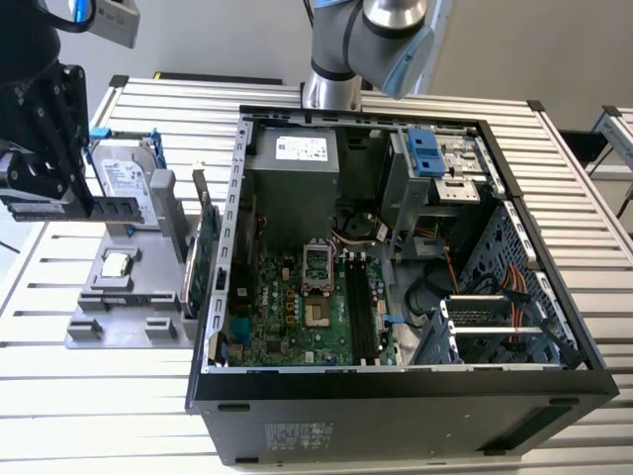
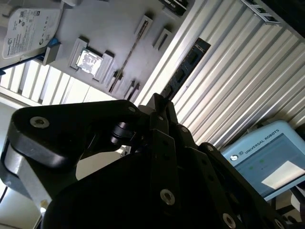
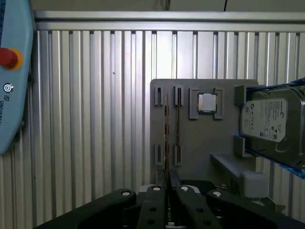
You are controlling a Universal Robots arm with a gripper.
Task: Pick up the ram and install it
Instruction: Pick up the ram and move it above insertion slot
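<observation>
The ram [image 1: 119, 210] is a dark narrow stick with small chips, and my gripper [image 1: 87, 208] is shut on the middle of it. It hangs level above the grey fixture tray [image 1: 89, 327], at the exterior view's left, in front of the hard drive [image 1: 124, 176]. The second wrist view shows the ram [image 2: 183, 71] sticking out from the black fingers [image 2: 164, 114]. Seen edge-on in the first wrist view, the ram [image 3: 166, 133] is a thin line rising from my gripper [image 3: 167, 188]. The motherboard's black memory slots [image 1: 361, 315] lie inside the open computer case [image 1: 396, 396], to the exterior view's right of the gripper.
On the tray lies a silver CPU chip [image 1: 117, 264], and a green expansion card [image 1: 201, 252] stands at the tray's edge beside the case wall. The arm's base [image 1: 331, 84] stands behind the case. A teach pendant [image 3: 12, 71] lies on the slatted aluminium table [image 1: 99, 416].
</observation>
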